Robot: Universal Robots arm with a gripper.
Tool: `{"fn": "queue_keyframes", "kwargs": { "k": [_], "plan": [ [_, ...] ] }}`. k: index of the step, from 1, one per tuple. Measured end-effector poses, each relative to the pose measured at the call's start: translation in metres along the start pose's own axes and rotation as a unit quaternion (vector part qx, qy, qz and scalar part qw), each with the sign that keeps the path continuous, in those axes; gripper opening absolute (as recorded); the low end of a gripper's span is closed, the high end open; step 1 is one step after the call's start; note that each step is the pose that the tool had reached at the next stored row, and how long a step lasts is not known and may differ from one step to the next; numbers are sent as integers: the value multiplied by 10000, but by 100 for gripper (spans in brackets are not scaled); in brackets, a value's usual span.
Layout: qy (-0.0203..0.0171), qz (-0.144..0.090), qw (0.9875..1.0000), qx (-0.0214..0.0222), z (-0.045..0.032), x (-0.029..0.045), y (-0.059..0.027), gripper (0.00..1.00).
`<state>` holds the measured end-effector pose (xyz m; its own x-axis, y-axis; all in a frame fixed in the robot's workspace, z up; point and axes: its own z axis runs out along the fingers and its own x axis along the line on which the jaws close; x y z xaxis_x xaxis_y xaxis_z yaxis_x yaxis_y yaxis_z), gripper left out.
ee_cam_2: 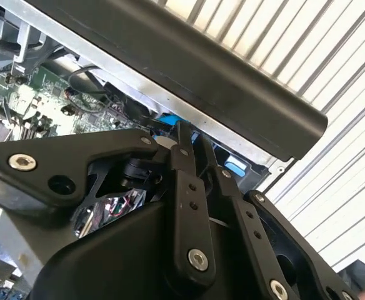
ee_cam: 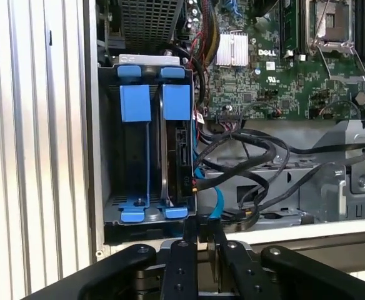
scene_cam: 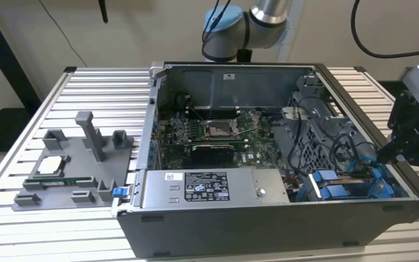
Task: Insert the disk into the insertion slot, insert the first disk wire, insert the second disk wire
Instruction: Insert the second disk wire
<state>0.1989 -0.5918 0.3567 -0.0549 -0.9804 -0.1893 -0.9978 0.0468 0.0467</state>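
Observation:
The disk (ee_cam: 181, 150) stands on edge inside the insertion slot (ee_cam: 107, 156), a grey metal bay with blue plastic clips at both ends. In the exterior view this slot (scene_cam: 348, 188) is at the case's front corner on the right. A blue disk wire (ee_cam: 215, 203) curves from beside the disk's edge down to my gripper (ee_cam: 200, 225). The fingers (ee_cam: 185, 262) are drawn close together on the wire's end. In the second wrist view the gripper (ee_cam_2: 192, 140) points into the case below its rim. In the exterior view the gripper (scene_cam: 381, 157) hangs just beside the bay.
A bundle of black wires (ee_cam: 257, 156) crosses beside the bay. The motherboard (ee_cam: 282, 75) lies beyond it, and the grey labelled power-supply box (scene_cam: 209, 188) sits at the case's front. A grey parts fixture (scene_cam: 71, 169) rests on the slatted table at the exterior view's left.

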Motion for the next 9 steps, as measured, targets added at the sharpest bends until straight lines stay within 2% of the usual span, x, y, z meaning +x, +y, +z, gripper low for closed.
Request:
{"fn": "queue_keyframes", "kwargs": {
  "k": [4, 5, 9],
  "plan": [
    [-7, 5, 10000, 1, 12, 2, -1, 100],
    [-16, 5, 10000, 0, 13, 3, 0, 0],
    [-39, 4, 10000, -1, 16, 3, 3, 0]
  ]
}}
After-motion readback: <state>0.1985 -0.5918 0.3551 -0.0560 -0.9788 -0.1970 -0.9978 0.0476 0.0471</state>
